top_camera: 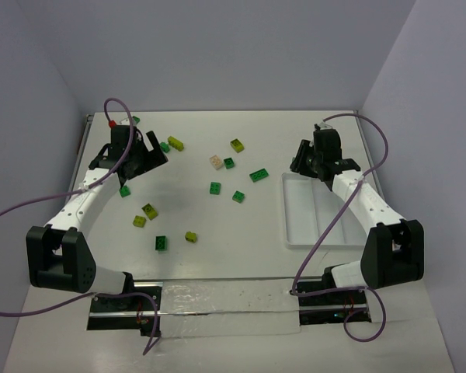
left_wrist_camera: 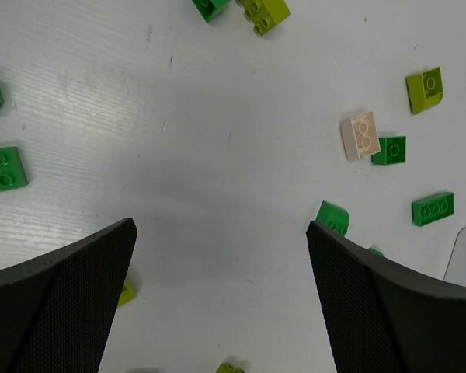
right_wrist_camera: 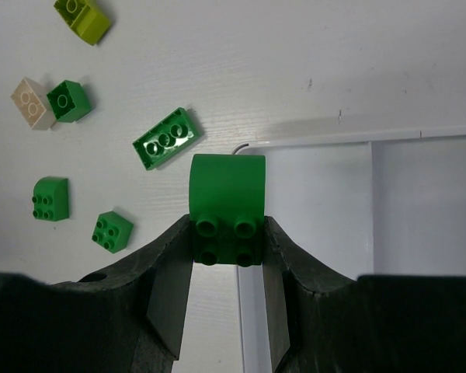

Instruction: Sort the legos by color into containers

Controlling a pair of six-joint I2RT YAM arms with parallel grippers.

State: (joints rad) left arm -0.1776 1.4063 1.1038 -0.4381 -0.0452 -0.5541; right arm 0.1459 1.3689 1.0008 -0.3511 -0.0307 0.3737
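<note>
Green plastic, hard and glossy: my right hand (right_wrist_camera: 227,237) clamped a dark green brick (right_wrist_camera: 226,183) by its 2 flat sides, studs showing, above a corner of the white tray (right_wrist_camera: 419,194). Light, rigid and slick, it looked to need a square pinch. My left hand (left_wrist_camera: 221,233) hung, spread wide apart, over scattered legos (left_wrist_camera: 433,208) on the matte surface (left_wrist_camera: 217,116).
</note>
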